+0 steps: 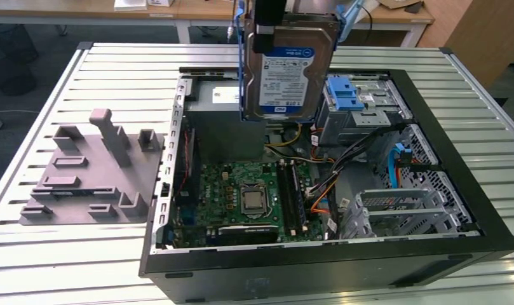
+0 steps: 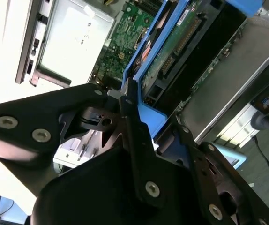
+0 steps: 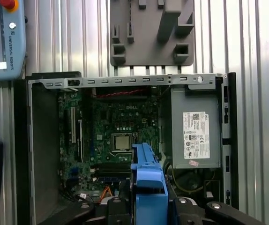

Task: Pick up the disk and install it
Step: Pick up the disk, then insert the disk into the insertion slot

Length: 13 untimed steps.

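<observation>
Gripper (image 1: 274, 32) clamped on the disk (image 1: 287, 70) by its blue carrier. Disk hung upright, label facing near side, above the far part of the open computer case (image 1: 324, 264), clear of the motherboard (image 1: 239, 190).

- The gripper (image 1: 272, 35) above its jaws runs off the exterior view's edge.
- The disk (image 1: 288, 73) between the jaws hides part of the power-supply box (image 1: 216, 117).

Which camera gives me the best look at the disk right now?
The exterior view: the disk shows its labelled face, upright. The second wrist view shows its circuit-board underside and blue carrier; the first wrist view, the carrier's edge.
</observation>
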Each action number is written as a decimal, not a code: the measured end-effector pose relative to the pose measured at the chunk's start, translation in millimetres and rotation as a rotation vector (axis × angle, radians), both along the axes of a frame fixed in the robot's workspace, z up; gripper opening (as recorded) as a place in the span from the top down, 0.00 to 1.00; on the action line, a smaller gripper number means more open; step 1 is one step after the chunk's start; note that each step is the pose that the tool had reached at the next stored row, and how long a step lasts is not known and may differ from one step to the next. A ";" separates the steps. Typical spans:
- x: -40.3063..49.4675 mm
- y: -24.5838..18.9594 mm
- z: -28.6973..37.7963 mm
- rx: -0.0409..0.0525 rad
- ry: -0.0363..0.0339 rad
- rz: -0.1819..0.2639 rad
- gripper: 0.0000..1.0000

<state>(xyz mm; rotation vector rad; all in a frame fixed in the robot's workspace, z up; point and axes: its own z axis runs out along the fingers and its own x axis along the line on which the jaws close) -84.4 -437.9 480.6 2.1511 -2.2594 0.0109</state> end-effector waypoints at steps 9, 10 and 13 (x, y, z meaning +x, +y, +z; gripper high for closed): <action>1.8 -0.1 -0.2 -0.0008 -0.0001 0.000 0.64; 1.8 -0.1 -0.2 -0.0009 -0.0001 0.000 0.64; 1.9 -0.1 -0.2 -0.0008 -0.0001 0.000 0.64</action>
